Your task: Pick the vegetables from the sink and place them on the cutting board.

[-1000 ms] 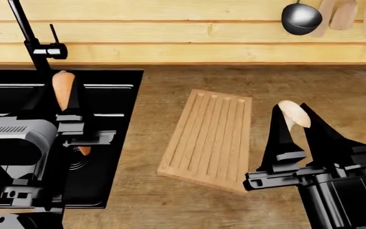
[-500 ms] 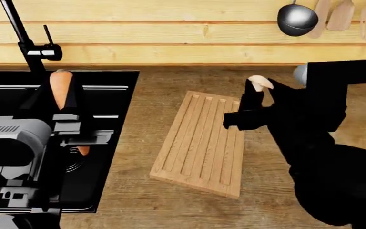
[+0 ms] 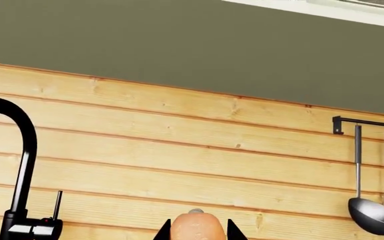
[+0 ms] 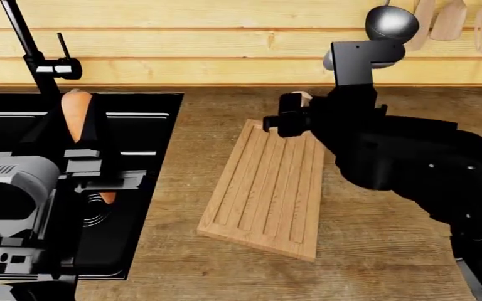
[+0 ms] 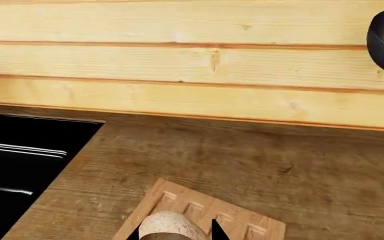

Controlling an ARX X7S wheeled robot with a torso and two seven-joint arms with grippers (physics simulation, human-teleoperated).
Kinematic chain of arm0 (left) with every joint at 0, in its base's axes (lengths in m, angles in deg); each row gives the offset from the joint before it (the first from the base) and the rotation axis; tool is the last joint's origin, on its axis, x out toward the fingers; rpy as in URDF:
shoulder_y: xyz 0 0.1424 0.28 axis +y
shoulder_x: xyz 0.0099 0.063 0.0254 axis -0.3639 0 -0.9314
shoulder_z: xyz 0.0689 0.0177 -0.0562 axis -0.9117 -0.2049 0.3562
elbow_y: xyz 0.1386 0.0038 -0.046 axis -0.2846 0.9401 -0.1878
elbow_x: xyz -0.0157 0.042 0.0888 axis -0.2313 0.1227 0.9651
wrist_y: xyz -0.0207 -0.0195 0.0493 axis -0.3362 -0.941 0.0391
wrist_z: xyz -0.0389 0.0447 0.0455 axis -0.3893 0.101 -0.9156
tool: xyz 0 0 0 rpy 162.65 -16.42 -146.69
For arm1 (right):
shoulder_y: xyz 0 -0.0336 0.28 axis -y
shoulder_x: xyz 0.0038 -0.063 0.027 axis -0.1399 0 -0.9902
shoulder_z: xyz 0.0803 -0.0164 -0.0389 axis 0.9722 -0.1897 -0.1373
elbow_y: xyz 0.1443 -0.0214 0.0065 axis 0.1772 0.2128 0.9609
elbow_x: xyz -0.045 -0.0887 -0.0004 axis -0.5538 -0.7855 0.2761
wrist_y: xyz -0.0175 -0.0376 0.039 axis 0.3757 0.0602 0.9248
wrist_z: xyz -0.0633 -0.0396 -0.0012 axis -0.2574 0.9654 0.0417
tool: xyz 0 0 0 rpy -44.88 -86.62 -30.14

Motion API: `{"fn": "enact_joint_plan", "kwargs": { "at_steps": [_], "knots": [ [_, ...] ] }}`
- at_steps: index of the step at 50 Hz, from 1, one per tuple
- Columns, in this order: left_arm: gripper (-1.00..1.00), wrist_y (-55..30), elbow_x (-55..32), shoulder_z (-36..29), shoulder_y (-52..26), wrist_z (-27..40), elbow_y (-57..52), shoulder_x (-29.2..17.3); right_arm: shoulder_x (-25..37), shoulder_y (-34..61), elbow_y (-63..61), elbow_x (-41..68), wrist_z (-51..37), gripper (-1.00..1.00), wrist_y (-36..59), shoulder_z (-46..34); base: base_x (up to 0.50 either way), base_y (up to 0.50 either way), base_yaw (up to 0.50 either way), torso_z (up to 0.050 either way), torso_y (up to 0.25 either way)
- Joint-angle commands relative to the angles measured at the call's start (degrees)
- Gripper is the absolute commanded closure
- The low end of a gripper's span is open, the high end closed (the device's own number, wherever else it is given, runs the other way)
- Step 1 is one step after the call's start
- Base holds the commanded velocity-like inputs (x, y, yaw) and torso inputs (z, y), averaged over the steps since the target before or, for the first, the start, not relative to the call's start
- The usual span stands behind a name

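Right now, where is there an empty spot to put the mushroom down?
The cutting board is bare along its grooves, from the near edge up to the right gripper, which holds the mushroom over its far end. The wood counter is also bare between board and sink. The sink is crowded: the left gripper holds the carrot there.

My left gripper [image 4: 82, 135] points away from me at the near left, jaws clamped on the carrot [image 4: 75, 116]. My right arm reaches across to the far middle, its gripper [image 4: 295, 113] apparently pinching the mushroom [image 5: 168, 227], though mostly hidden.
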Motion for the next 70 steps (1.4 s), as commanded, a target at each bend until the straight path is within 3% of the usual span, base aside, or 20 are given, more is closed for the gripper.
{"fn": "enact_joint_plan", "kwargs": {
  "at_steps": [1,42,43,61,70],
  "knots": [
    [1.0,0.42,-0.75,0.15,-0.06,0.37,-0.25,-0.17,-3.67,1.06,8.46,-2.43,3.79,1.0,0.72,-2.92,0.0,0.0,0.0,0.0,0.0],
    [1.0,0.99,-0.84,-0.56,-0.17,0.56,0.02,-0.45,-3.84,-0.26,9.63,-1.78,2.06,1.0,3.99,-5.77,0.0,0.0,0.0,0.0,0.0],
    [1.0,1.0,-0.83,-0.58,-0.16,0.57,0.01,-0.46,-3.81,-0.22,9.57,-1.79,1.97,-1.0,4.03,-5.79,0.0,0.0,0.0,0.0,0.0],
    [1.0,0.89,-0.64,-1.8,-0.62,0.28,0.33,-0.27,-2.04,0.26,4.84,0.43,-1.13,-1.0,5.06,-4.58,0.0,0.0,0.0,0.0,0.0],
    [1.0,-7.42,-5.29,-6.78,-10.42,0.77,1.86,1.09,2.31,1.9,-4.44,6.95,-7.89,-1.0,6.57,-0.13,0.0,0.0,0.0,0.0,0.0]
  ]
}}
